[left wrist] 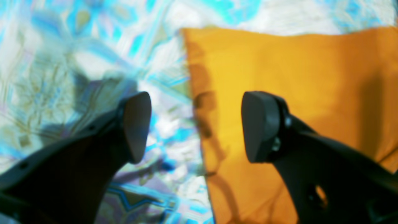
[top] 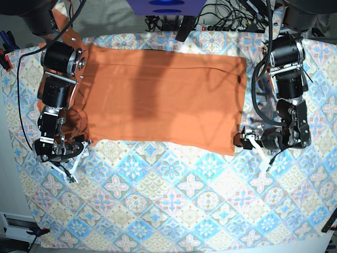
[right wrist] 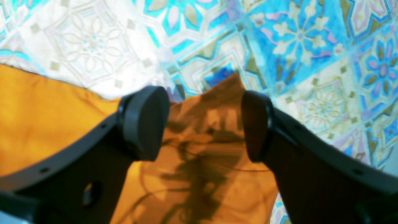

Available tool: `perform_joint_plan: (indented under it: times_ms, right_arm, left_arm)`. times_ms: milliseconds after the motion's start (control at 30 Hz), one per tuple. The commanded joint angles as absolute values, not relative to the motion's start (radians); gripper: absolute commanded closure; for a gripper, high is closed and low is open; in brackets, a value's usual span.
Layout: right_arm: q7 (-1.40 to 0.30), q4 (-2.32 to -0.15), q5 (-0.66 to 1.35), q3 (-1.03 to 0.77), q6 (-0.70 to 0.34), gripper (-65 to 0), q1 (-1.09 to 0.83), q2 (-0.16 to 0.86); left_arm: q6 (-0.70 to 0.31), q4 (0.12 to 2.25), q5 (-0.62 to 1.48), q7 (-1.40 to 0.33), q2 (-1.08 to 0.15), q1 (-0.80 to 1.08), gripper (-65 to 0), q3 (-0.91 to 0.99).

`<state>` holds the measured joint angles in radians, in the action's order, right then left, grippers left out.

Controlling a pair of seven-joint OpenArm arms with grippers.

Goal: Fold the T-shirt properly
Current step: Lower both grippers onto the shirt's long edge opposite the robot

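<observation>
The orange T-shirt (top: 158,100) lies flat as a wide rectangle across the far half of the tablecloth. My left gripper (top: 248,141) is open at its lower right corner. In the left wrist view the gripper (left wrist: 196,124) straddles the straight edge of the shirt (left wrist: 295,77), one finger over cloth and one over shirt. My right gripper (top: 79,152) is open at the shirt's lower left corner. In the right wrist view a rumpled, pointed corner of the shirt (right wrist: 46,118) lies between the open fingers of the gripper (right wrist: 205,124). No white tag shows.
The blue-and-beige tile-patterned tablecloth (top: 179,200) covers the table. Cables and a dark strip (top: 226,13) lie off the table's near left corner. Both arm bases stand at the far corners, with their links hanging over the shirt's short sides.
</observation>
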<state>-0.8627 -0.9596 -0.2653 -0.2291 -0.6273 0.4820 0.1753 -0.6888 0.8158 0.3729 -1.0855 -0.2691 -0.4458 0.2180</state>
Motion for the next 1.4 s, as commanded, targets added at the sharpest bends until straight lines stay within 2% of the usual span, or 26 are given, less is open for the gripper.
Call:
perform_joint_plan:
  times_ms: [0, 167, 267, 633, 933, 1133, 1367]
  right_arm:
    - [-0.849, -0.975, -0.260, -0.229, -0.627, -38.8, 0.515, 0.185]
    - [-0.849, -0.977, -0.260, -0.229, -0.627, -38.8, 0.509, 0.185]
    - [-0.849, -0.977, -0.260, -0.231, -0.627, -38.7, 0.507, 0.185]
    - [-0.811, -0.961, -0.260, -0.236, -0.627, -38.8, 0.512, 0.185]
    - [-0.596, -0.588, -0.260, -0.280, -0.622, -38.9, 0.616, 0.239]
    - [-0.567, -0.521, -0.260, -0.280, -0.621, -38.9, 0.659, 0.271]
    - [-0.562, -0.524, -0.260, -0.272, -0.499, -38.9, 0.659, 0.312]
  left_arm:
    - [-0.698, 0.780, 0.400, -1.044, -0.274, -0.501, -43.0, 0.186]
    - [-0.698, 0.562, 0.401, -0.885, -0.274, -0.570, -43.0, 0.114]
    - [-0.698, 0.496, 0.406, -0.845, -0.269, -0.598, -43.0, 0.067]
    - [-0.698, 0.490, 0.401, -0.842, -0.222, -0.596, -43.0, 0.022]
    - [-0.698, 0.490, 0.398, -0.842, -0.220, -0.579, -43.0, 0.022]
    - [-0.698, 0.490, 0.398, -0.842, -0.222, -0.576, -43.0, 0.022]
    - [-0.698, 0.490, 0.398, -0.842, -0.222, -0.576, -43.0, 0.022]
